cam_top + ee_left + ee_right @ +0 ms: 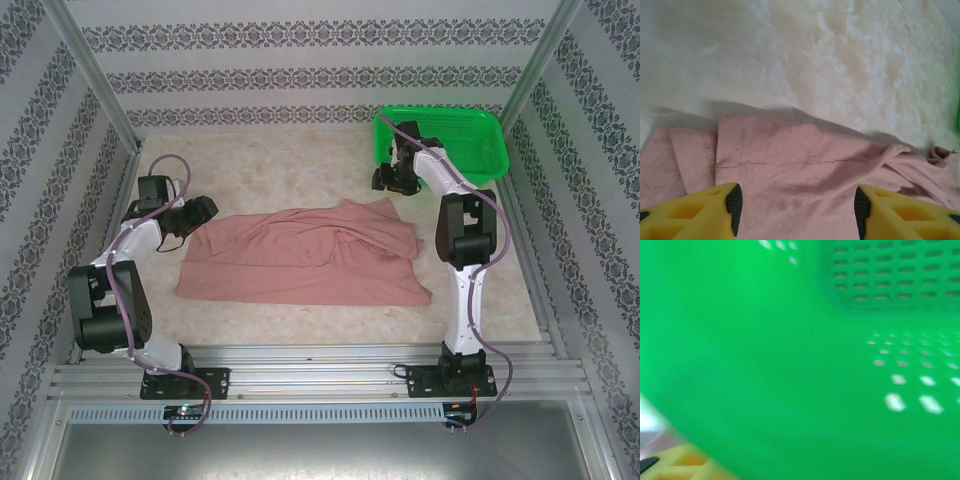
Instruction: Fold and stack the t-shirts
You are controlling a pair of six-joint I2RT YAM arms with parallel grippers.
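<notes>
Left tool [797, 202] wide, empty — pink shirt [805, 165] directly beneath, rumpled on bench [815, 60], edge just ahead. Right tool [392, 180] by basket [470, 130] rim, spread unclear. Best — drop straight, pinch edge cleanly, lift slow.

the green basket [850, 340] is a close blur at the right wrist. the right gripper [393, 182] is too small to read; one yellow finger [687, 465] is cropped. the t-shirt [805, 175] runs off the bottom edge.
</notes>
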